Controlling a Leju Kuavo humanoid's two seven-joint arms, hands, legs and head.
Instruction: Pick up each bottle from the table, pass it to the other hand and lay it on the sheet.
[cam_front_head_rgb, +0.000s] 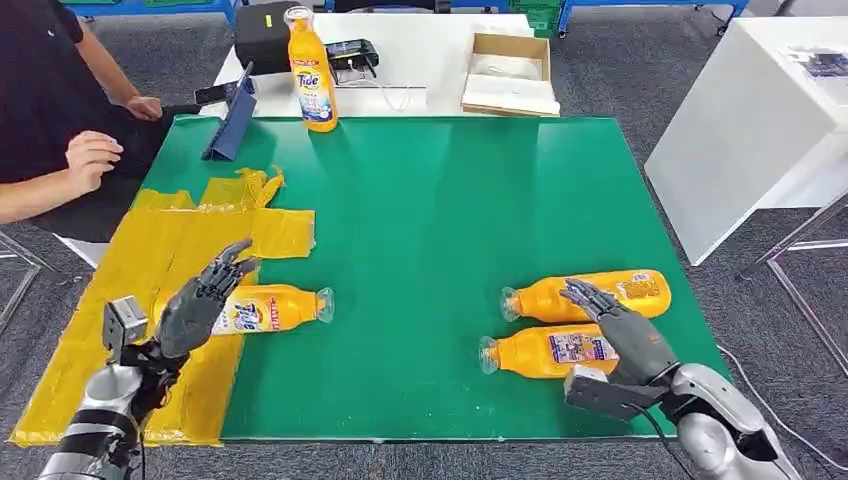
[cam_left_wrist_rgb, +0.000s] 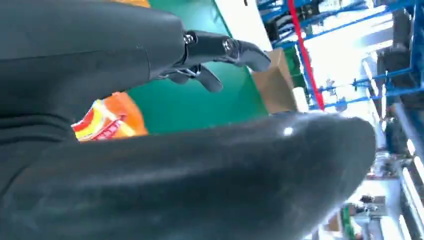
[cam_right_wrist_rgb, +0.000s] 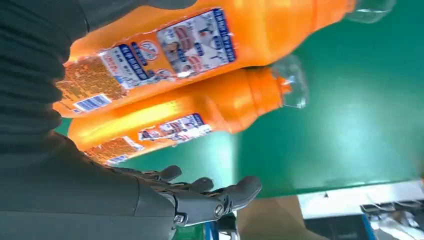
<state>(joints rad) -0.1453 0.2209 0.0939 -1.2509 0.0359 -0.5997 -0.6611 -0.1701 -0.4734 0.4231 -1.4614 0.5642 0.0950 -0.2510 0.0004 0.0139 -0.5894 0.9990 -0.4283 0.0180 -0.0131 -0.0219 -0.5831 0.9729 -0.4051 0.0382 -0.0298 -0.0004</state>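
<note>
My left hand (cam_front_head_rgb: 200, 305) hovers spread over a bottle (cam_front_head_rgb: 275, 308) on the sheet's (cam_front_head_rgb: 150, 240) edge (my right hand (cam_front_head_rgb: 620, 330), spread, over two bottles (cam_front_head_rgb: 560, 350)).

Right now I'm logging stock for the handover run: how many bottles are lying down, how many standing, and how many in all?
Lying orange Tide bottles: 3 (one at the yellow sheet's edge, two by the right robot hand)
Standing orange Tide bottles: 1 (at the far edge of the green mat)
Total: 4
</note>
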